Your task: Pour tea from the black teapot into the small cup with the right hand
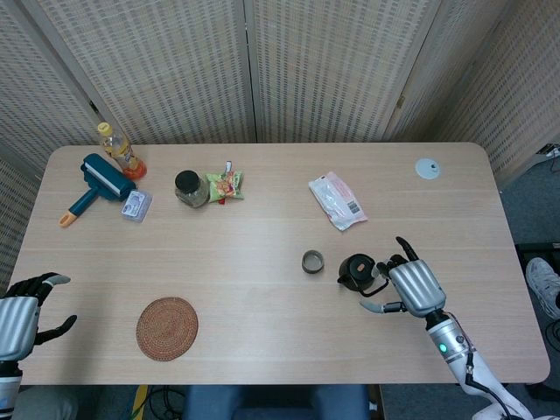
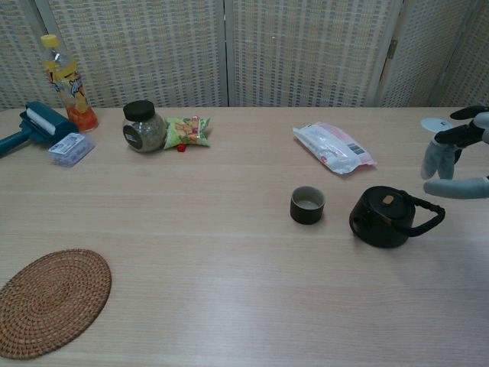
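Your right hand (image 1: 411,285) is hovering just beside the teapot (image 1: 356,272), on the handle side, fingers (image 2: 437,157) spread and holding nothing. In the chest view the fingertips are sitting above and to the right of the handle, apart from it — no contact showing. In the head view the hand is overlapping the handle, so that view alone can't tell touching from not.

The teapot is sitting upright on the table (image 1: 262,254), lid on, handle pointing toward your right hand. Contents aren't visible. The small cup (image 2: 307,205) is standing upright just beside the teapot on the side away from your right hand, near but not touching. Its inside is showing a pale surface; can't tell if that's liquid or the bare bottom.

Your left hand (image 1: 22,312) is hovering above the near left edge of the table, fingers apart, holding nothing.

Other containers, along the far left of the table: a glass jar (image 2: 143,127) with a black lid, filled with something dark and greenish, and a clear bottle (image 2: 68,86) with a yellow cap, orange liquid sitting low in it. A green snack packet (image 2: 187,131) is lying right beside the jar. A sealed pink-and-white packet (image 2: 334,148) is lying farther back, behind the cup and teapot.

A woven mat (image 1: 166,328) is lying near the front left — well apart from the teapot.
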`<state>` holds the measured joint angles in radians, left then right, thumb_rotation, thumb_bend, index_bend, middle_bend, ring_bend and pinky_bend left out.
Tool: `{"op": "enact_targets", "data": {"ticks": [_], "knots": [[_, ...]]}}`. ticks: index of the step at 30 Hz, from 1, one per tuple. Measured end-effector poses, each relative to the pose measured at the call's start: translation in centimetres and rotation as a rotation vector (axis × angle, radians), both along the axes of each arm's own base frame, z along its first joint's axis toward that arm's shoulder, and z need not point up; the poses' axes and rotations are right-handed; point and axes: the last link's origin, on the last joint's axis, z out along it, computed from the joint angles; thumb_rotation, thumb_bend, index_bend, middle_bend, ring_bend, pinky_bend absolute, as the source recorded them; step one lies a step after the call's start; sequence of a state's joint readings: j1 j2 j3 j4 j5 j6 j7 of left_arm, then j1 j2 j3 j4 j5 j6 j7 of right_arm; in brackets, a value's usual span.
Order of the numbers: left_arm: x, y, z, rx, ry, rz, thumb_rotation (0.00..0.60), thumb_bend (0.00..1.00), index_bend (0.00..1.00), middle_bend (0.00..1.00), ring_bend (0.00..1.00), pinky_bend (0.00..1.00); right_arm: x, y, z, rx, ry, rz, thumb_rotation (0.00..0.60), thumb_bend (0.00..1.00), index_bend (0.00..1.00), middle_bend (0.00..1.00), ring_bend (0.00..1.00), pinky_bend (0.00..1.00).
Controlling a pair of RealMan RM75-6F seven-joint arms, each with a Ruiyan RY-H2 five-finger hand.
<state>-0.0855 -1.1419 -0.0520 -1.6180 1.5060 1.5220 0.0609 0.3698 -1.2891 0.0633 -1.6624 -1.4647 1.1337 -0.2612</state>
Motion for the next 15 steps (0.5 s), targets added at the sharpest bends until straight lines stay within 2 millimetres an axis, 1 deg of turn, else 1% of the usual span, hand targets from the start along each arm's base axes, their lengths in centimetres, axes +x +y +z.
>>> {"op": "enact_targets", "data": {"ticks": [8,15], "knots": [[-0.1,0.0,-0.1,-0.004,-0.002,0.004,0.600,0.18,0.32,0.29,0.29,0.26,-0.2,-0.8,-1.9,0.032,0.026,0.009,0.108,0.00,0.45,0.49,0.35,0.00],[-0.3,-0.2,-0.1,0.000,-0.003,0.009,0.600,0.18,0.32,0.29,0.29,0.26,-0.6,-1.0,-3.4,0.068,0.057,0.020,0.108,0.00,0.46,0.50,0.35,0.00]]}}
